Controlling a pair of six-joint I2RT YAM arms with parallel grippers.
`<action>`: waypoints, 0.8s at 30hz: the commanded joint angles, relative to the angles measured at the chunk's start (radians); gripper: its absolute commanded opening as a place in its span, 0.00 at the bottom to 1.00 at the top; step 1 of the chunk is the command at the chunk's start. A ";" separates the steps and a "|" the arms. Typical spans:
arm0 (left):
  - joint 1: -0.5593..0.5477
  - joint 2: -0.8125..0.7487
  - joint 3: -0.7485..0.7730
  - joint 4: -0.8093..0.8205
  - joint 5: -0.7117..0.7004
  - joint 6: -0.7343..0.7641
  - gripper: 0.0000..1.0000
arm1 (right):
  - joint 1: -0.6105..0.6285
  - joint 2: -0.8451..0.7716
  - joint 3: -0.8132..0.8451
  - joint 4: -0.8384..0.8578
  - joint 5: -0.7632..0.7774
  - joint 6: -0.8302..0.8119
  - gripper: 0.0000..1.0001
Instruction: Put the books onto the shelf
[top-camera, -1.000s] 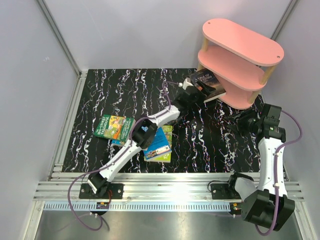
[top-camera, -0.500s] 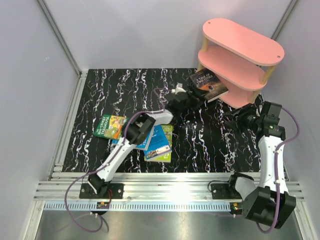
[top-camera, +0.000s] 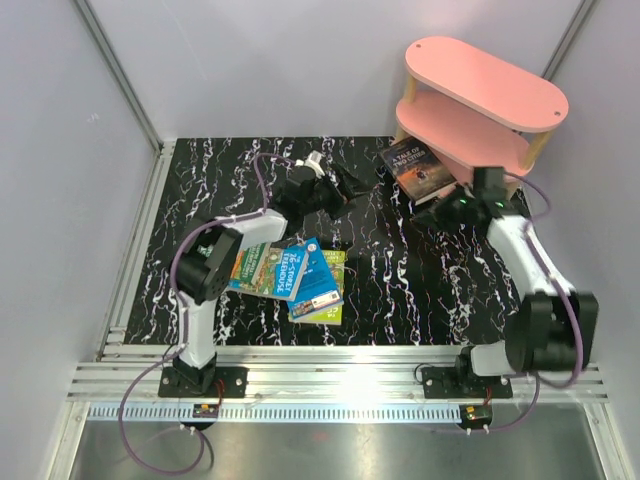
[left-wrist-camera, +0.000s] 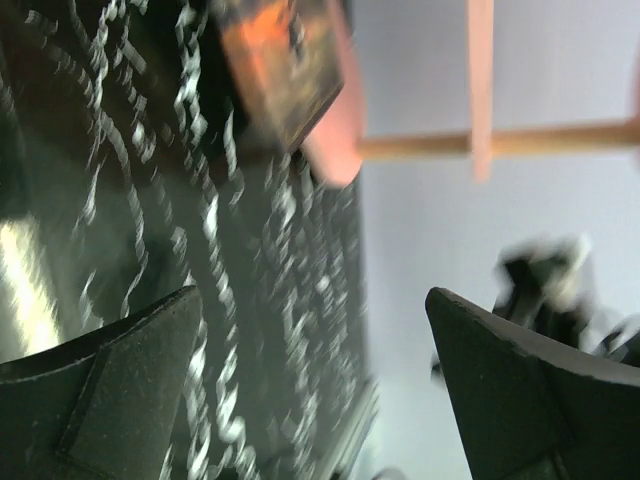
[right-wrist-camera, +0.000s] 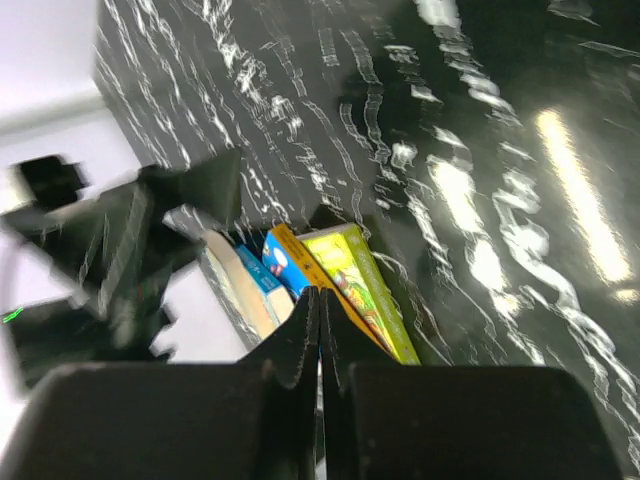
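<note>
The books (top-camera: 300, 280) heaped on the table (top-camera: 420, 290) look light and bendy — I'd pinch one by its spine — left pincer (left-wrist-camera: 310, 292) spread, right pincer (right-wrist-camera: 320, 320) pressed together, empty.

This looks like a robotics lab test cell. Plain pale panel walls (top-camera: 280, 60) box in the black marbled mat (top-camera: 400, 290) on three sides. Along its near edge, slotted aluminium rails (top-camera: 330, 375) carry the bolted arm bases (top-camera: 200, 380).

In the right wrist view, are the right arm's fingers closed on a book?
No, the right fingers are pressed together with nothing between them; the books lie beyond on the table.
</note>
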 joint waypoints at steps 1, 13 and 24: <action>0.026 -0.175 -0.005 -0.297 0.052 0.265 0.99 | 0.190 0.193 0.225 -0.004 0.184 -0.060 0.00; 0.146 -0.603 -0.230 -0.665 -0.071 0.543 0.99 | 0.411 1.184 1.555 -0.552 0.719 -0.340 0.00; 0.182 -0.778 -0.379 -0.798 -0.271 0.529 0.99 | 0.453 1.311 1.561 -0.429 1.047 -0.616 0.00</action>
